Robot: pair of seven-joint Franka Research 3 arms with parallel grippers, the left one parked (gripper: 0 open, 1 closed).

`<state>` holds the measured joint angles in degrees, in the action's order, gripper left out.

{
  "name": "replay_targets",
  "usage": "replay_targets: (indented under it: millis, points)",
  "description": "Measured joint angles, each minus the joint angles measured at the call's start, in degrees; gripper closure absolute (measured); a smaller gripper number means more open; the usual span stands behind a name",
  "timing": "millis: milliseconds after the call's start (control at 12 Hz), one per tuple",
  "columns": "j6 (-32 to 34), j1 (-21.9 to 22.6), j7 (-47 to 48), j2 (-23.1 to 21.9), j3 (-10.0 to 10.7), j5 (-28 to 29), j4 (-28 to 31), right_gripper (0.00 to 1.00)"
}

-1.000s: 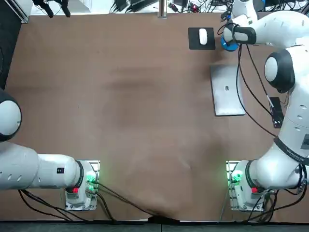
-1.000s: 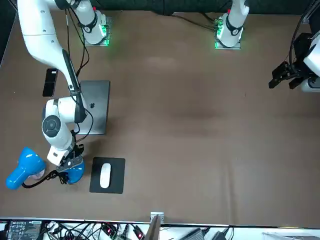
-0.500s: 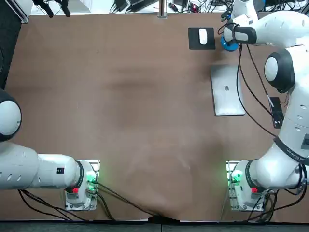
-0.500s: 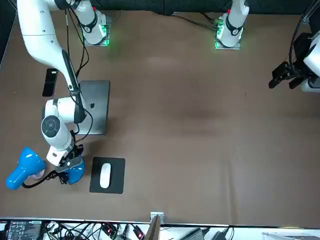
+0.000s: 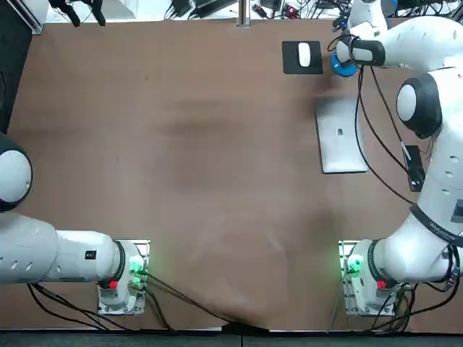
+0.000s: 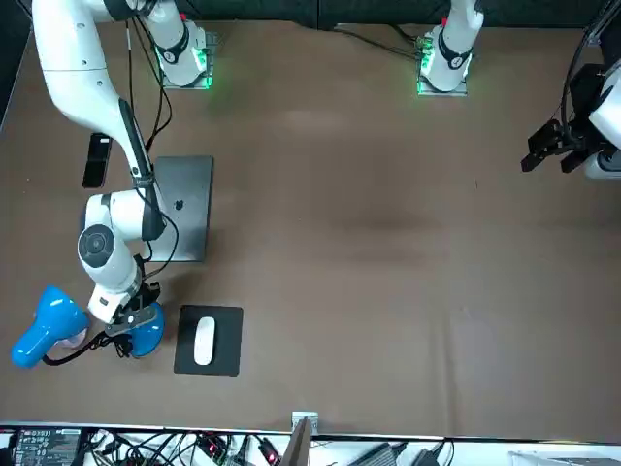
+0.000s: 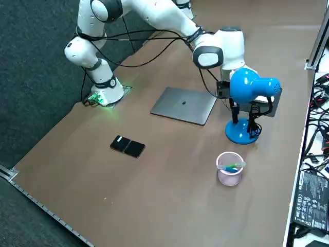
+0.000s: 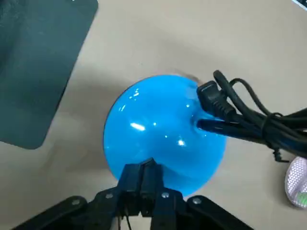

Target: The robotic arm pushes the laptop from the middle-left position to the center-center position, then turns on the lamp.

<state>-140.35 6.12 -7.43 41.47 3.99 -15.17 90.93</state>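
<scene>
The closed grey laptop [image 5: 340, 135] lies flat on the brown table, right of centre in the top view and also visible from the front [image 6: 184, 207] and the side [image 7: 184, 105]. Beyond it stands the blue lamp, with its round base [image 8: 163, 129] and its head [image 7: 252, 86]. My right gripper [image 8: 146, 167] is shut, the two fingers pressed together with their tips down on the rim of the lamp base [image 6: 144, 340]. It holds nothing. From the side, the lamp head hides part of the gripper.
A black mouse pad [image 6: 223, 359] with a white mouse [image 6: 204, 342] lies beside the lamp base. A black phone [image 7: 128, 146] and a pink cup [image 7: 230, 168] sit near the table's right edge. The lamp's black cable [image 8: 249, 124] trails from the base.
The right wrist has shifted very slightly over the lamp base. Laptop and lamp have not moved.
</scene>
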Motion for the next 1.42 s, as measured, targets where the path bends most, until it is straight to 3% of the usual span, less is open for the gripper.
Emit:
replay_targets:
  millis: [500, 1083, 1167, 1250, 1417]
  points:
    - [2.4, 0.1, 0.0, -1.0, -0.6, 0.0, -2.8, 0.98]
    - [13.5, 0.8, 0.1, -8.2, -5.4, 0.3, -3.3, 0.95]
    - [15.5, 0.8, 0.1, -9.3, -5.8, 0.9, -3.3, 0.93]
    - [19.6, 0.8, 0.1, -12.1, -6.5, 5.0, -3.3, 0.89]
    - [24.1, 0.7, 0.1, -15.6, -6.6, 9.0, -3.3, 0.71]
